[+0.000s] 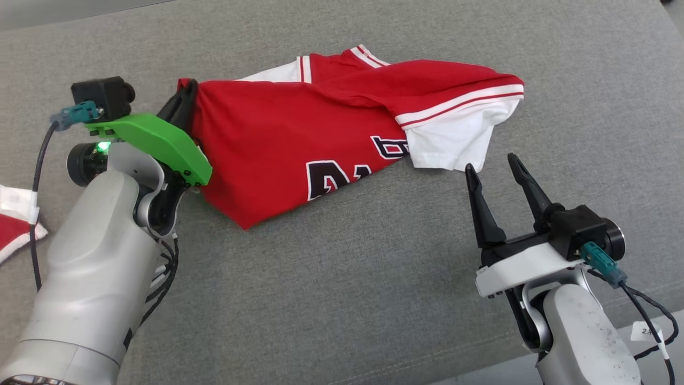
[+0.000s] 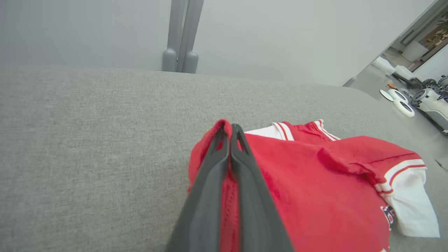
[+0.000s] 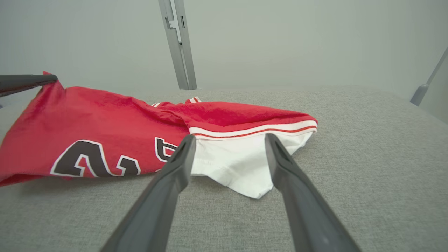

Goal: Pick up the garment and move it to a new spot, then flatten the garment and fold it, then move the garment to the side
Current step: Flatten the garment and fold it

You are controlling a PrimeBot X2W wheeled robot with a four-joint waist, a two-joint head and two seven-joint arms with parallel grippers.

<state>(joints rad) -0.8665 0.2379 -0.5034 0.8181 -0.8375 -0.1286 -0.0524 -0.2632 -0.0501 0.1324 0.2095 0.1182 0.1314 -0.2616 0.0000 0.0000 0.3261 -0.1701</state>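
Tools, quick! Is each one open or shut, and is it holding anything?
Left tool: closed, pinching the edge of the red shirt.
Right tool: open, holding nothing, just short of the white sleeve.

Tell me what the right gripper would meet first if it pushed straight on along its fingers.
The white sleeve of the jersey: it lies right ahead of the open right gripper, between its finger lines in the wrist view. Height is unclear, so it might skim over the cloth.
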